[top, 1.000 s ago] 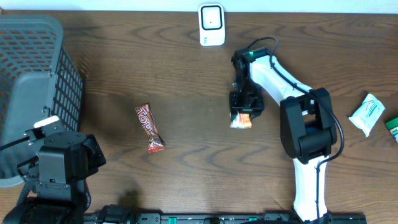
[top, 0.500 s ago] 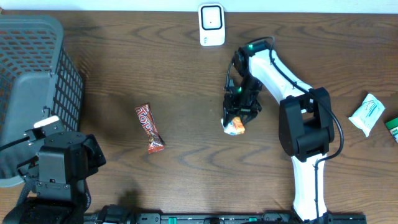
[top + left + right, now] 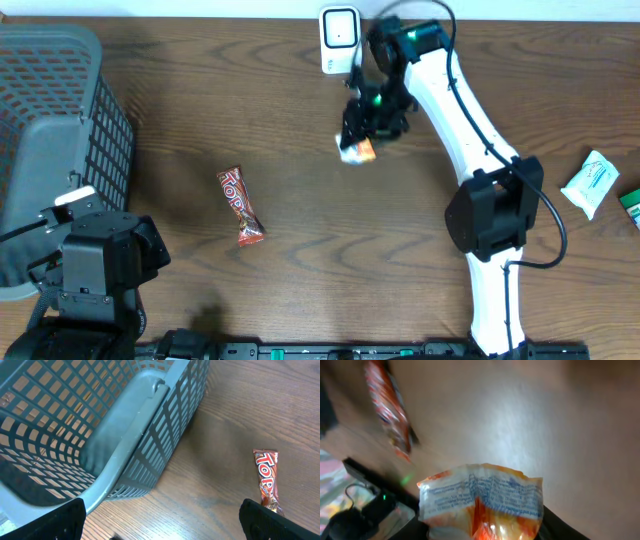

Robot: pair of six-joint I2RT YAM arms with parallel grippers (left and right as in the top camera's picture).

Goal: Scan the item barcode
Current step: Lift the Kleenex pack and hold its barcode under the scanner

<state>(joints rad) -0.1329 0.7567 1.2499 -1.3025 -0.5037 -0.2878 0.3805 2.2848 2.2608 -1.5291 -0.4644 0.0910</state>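
Currently in my right pincer [image 3: 362, 135]: a snack packet [image 3: 358, 150], orange and white; the jaws are clenched on it.
Packet's place: lifted clear of the table [image 3: 300, 290], just below and to the right of the scanner [image 3: 340, 40] in the overhead view, near it but not touching.
Packet up close: in the right wrist view it [image 3: 480, 502] shows a white panel with blue print, too blurred to read, and orange below. My dark fingers [image 3: 557, 527] flank its lower edge.
Scanner: white, with a dark window in its face, at the far edge of the table near the middle.
My right arm [image 3: 455, 95]: white, stretched from the near edge up toward the scanner.
My left pincer [image 3: 160, 527]: released, jaws spread wide with nothing between them. Only the dark fingertips [image 3: 50, 522] show, in the lower corners of the left wrist view.
Basket [image 3: 60, 130]: grey plastic mesh at the far left of the table. Its handle lies folded down against the rim [image 3: 125, 435].
Chocolate bar [image 3: 241, 206]: red-brown wrapper, flat on the wood between the basket and my right arm, well apart from both pincers. It also shows at the right of the left wrist view [image 3: 266, 479].
White pouch [image 3: 590, 183]: flat near the right edge of the table.
Green thing [image 3: 631, 203]: just beside the pouch, cut off by the frame.
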